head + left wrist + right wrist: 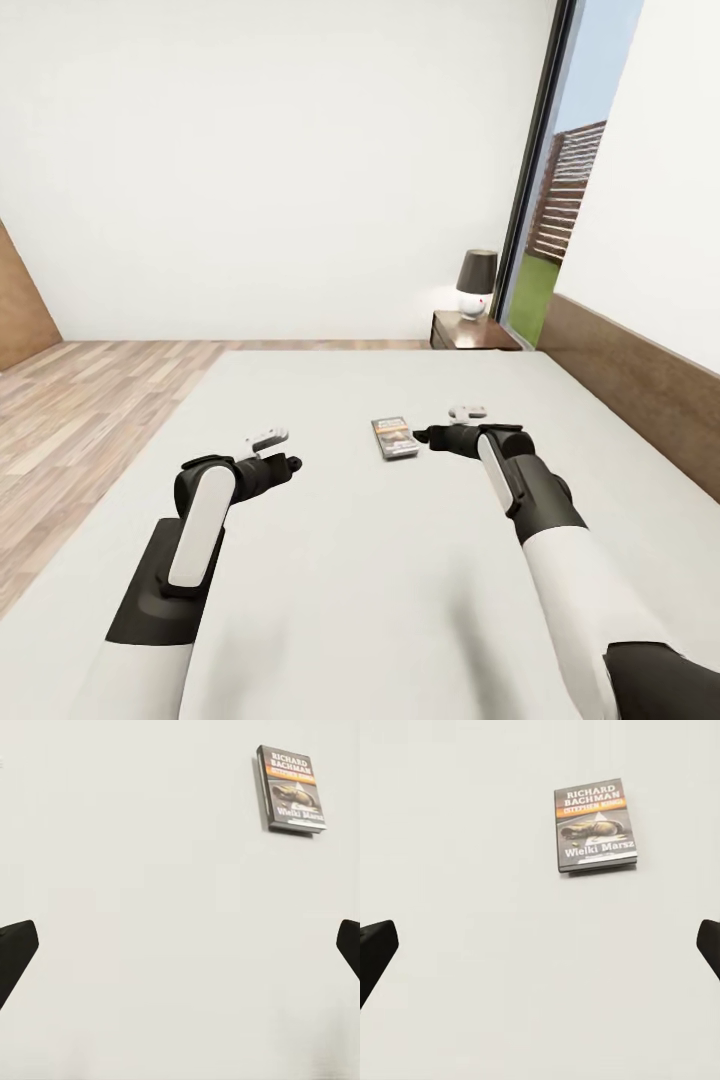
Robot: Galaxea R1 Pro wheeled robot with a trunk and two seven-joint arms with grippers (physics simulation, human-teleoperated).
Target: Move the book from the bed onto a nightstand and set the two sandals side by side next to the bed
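Mattress of the bed (380,600), plain and pale, spreads across most of the head view, and the book (395,437) lies flat on it, well short of the far edge. The right gripper (432,436) hovers just beside the book on the side toward the wooden headboard (640,385), close to its cover but apart from it. The left gripper (290,464) hangs over the mattress on the book's other side, clearly farther off and nearer the robot. Beyond the bed's far corner, past the book, stands the nightstand (472,332) with its dark-shaded lamp (476,283), next to the tall dark-framed window (560,200) that shows grass and a slatted fence. Wood-plank floor (90,420) runs along the bed on the side away from the headboard, under white walls. In the left wrist view the book (292,789) lies on bare mattress well away from the camera, its "RICHARD BACHMAN" lettering readable, and the two dark fingers (15,952) show far apart at opposite edges with nothing between them. In the right wrist view the book (595,826) lies closer, cover up, with an orange band and the title "Wielki Marsz"; here too the fingers (375,952) are spread wide and hold nothing.
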